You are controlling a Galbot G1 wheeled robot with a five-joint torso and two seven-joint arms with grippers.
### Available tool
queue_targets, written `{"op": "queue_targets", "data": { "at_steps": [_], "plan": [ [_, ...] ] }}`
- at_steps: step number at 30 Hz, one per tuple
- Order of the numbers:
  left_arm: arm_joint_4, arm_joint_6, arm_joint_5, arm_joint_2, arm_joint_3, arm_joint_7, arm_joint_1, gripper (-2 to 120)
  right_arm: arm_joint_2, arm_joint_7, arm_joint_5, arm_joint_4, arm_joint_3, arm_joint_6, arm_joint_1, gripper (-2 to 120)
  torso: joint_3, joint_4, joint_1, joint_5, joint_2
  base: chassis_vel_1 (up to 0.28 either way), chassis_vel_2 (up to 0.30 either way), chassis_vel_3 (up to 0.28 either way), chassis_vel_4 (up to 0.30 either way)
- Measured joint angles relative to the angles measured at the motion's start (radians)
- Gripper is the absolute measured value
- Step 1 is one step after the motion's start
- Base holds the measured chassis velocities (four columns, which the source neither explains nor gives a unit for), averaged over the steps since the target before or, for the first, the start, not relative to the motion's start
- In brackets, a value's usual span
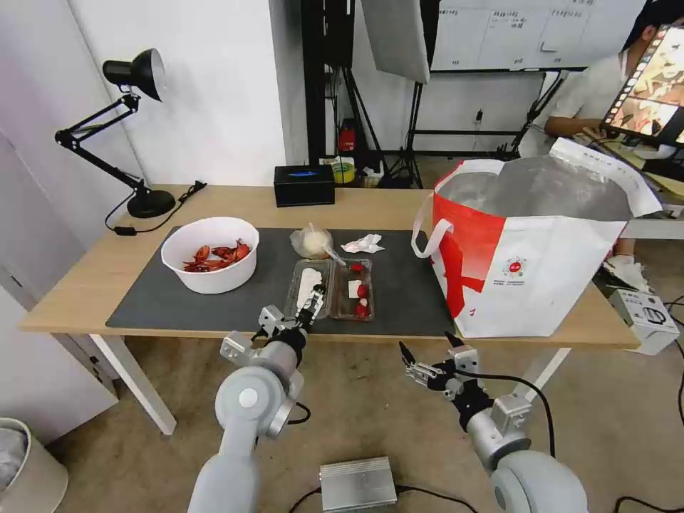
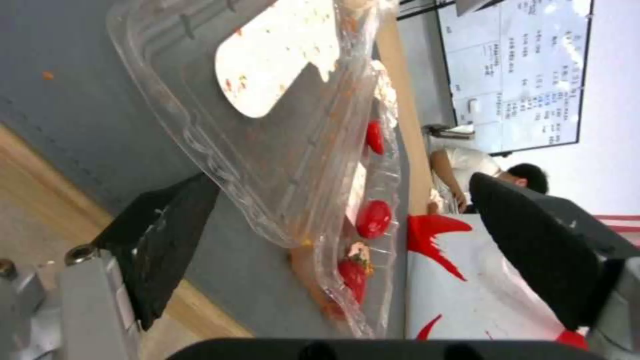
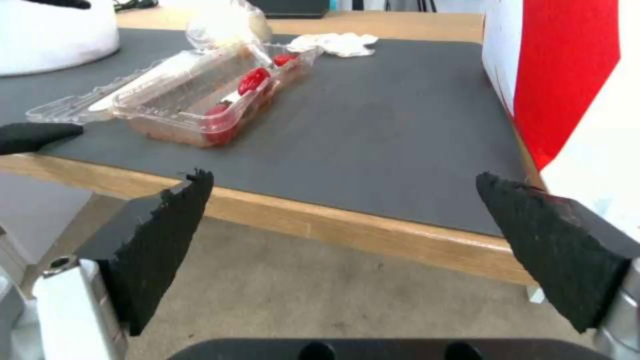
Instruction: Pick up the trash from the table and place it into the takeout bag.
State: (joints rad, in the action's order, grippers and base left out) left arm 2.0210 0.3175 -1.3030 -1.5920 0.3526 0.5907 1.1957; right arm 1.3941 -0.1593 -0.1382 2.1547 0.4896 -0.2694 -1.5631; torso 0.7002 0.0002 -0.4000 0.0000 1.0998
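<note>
Clear plastic clamshell tray (image 1: 329,288) at frame centre is being approached: left gripper (image 1: 311,299), jaws spread, must close on its near edge; right gripper (image 1: 429,349) waits open.

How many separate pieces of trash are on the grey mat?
4: bowl of shells at the mat's left, knotted bag mid-back, tissue beside it toward the takeout bag, clamshell tray near the front edge. Smaller scraps may be hidden.
</note>
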Motion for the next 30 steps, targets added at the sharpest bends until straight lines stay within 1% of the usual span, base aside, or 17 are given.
{"op": "queue_targets", "data": {
  "at_steps": [3, 4, 7, 15, 30],
  "plan": [
    [0.004, -0.02, -0.001, 0.0, -0.002, -0.035, 0.001, 100, 0.008, 0.0, 0.001, -0.004, -0.001, 0.0, 0.003, 100, 0.0, -0.0001, 0.0, 0.0, 0.0, 0.0, 0.0, 0.0, 0.0],
    [0.004, -0.02, -0.001, 0.0, -0.002, -0.035, 0.001, 100, 0.008, 0.0, 0.001, -0.004, -0.001, 0.0, 0.003, 100, 0.0, -0.0001, 0.0, 0.0, 0.0, 0.0, 0.0, 0.0, 0.0],
    [0.008, -0.038, -0.002, 0.0, 0.0, -0.063, 0.002, 100, 0.015, 0.0, 0.001, -0.007, -0.002, 0.0, 0.003, 100, 0.0, -0.0002, 0.0, 0.0, 0.0, 0.0, 0.0, 0.0, 0.0],
    [0.023, -0.051, -0.001, 0.0, -0.001, -0.104, 0.006, 100, 0.015, 0.0, 0.003, -0.008, -0.004, 0.0, 0.002, 100, 0.0, -0.0002, 0.0, 0.0, 0.0, 0.0, 0.0, 0.0, 0.0],
    [0.024, -0.064, 0.0, 0.0, -0.002, -0.137, 0.003, 100, 0.016, -0.001, 0.006, -0.013, -0.005, 0.0, 0.001, 100, 0.0, -0.0002, 0.0, 0.0, 0.0, 0.0, 0.0, 0.0, 0.0]
  ]
}}
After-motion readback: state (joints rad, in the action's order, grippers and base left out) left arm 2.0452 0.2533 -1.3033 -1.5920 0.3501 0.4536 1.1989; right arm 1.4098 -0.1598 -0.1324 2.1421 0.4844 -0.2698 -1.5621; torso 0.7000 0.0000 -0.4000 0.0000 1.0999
